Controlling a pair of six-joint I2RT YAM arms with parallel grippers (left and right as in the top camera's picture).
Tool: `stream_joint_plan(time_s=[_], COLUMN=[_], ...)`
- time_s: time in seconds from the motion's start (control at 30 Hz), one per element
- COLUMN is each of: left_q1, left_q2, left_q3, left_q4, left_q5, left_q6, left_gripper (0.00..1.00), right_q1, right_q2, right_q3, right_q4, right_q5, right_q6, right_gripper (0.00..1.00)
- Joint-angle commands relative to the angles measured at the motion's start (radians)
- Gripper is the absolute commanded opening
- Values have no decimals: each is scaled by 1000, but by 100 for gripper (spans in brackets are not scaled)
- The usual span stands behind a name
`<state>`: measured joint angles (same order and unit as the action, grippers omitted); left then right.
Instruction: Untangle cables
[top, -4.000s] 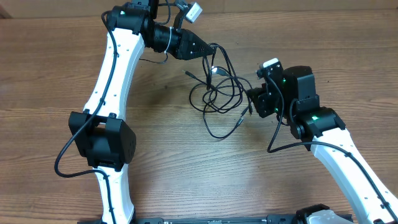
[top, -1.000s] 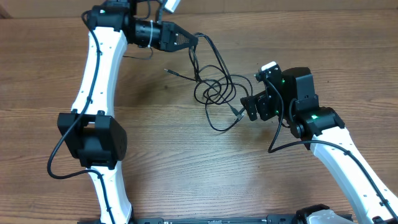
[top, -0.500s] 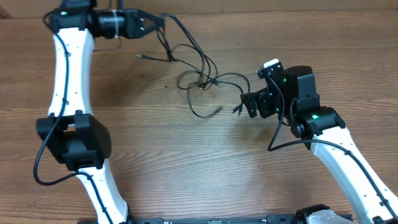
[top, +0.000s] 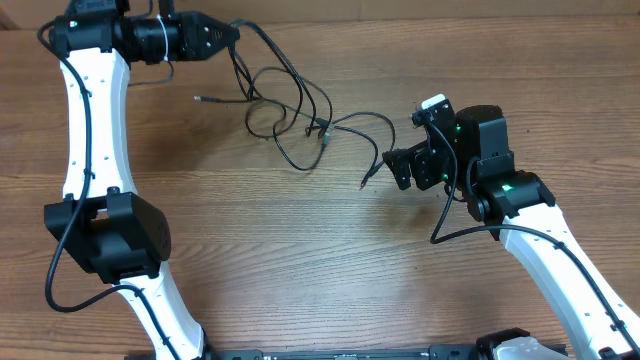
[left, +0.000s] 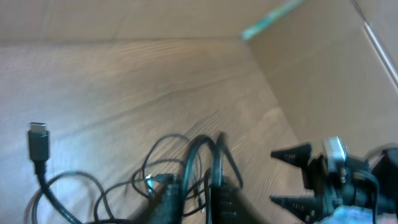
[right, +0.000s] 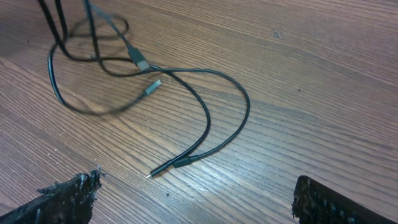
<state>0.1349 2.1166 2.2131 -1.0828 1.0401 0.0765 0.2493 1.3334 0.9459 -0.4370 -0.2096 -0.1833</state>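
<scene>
Leftward travel of the left arm is noted against the earlier overhead frames, and the cables (top: 322, 128) have been dragged with it across the counter (top: 300, 280), so the tangle now lies more spread out and farther from the right gripper (top: 398, 170), which has not shifted. At present the left gripper (top: 230, 30) sits at the far left of the counter, its jaws nearly closed on cable strands that rise off the surface to its tip; the left wrist view is blurred but shows strands running between the fingers (left: 168, 199). From there the cables trail rightward in loose overlapping loops, with a silver-tipped plug (right: 142, 64) at the crossing point. One thin pin end (top: 365, 183) rests on the counter just beside the right gripper, not touching it; another plug end (top: 200, 99) lies apart to the left. Right jaws stand wide open, holding nothing, with bare wood between them in the right wrist view.
</scene>
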Motion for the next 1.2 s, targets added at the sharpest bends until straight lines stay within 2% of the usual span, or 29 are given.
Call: stream_joint_plan(time_s=[0.0, 0.03, 0.13, 0.37, 0.6, 0.8, 1.0, 1.17], left_q1=[-22, -25, -34, -39, -45, -45, -45, -43], left_q2=[-37, -37, -37, -37, -37, -37, -37, -37], left_q3=[15, 15, 15, 15, 15, 15, 15, 15], left_q4=[-46, -63, -96, -130, -231, -270, -272, -275], left_q5=[-137, -166, -222, -246, -483, -526, -532, -628], left_q6=[-9, -9, -9, -9, -10, -9, -8, -22], left_gripper=[54, 100, 100, 100, 100, 100, 100, 100], right_q1=[-4, -4, -4, -4, -4, -4, -4, -2], right_q2=[2, 2, 2, 2, 2, 2, 3, 19], right_q3=[-2, -2, -2, -2, -2, -2, -3, -3], right_q4=[8, 9, 10, 9, 10, 13, 12, 21], right_q5=[-20, -20, -20, -20, -20, -23, -195, -310], right_q6=[8, 8, 8, 8, 8, 8, -45, -106], right_gripper=[100, 100, 100, 100, 100, 100, 100, 100])
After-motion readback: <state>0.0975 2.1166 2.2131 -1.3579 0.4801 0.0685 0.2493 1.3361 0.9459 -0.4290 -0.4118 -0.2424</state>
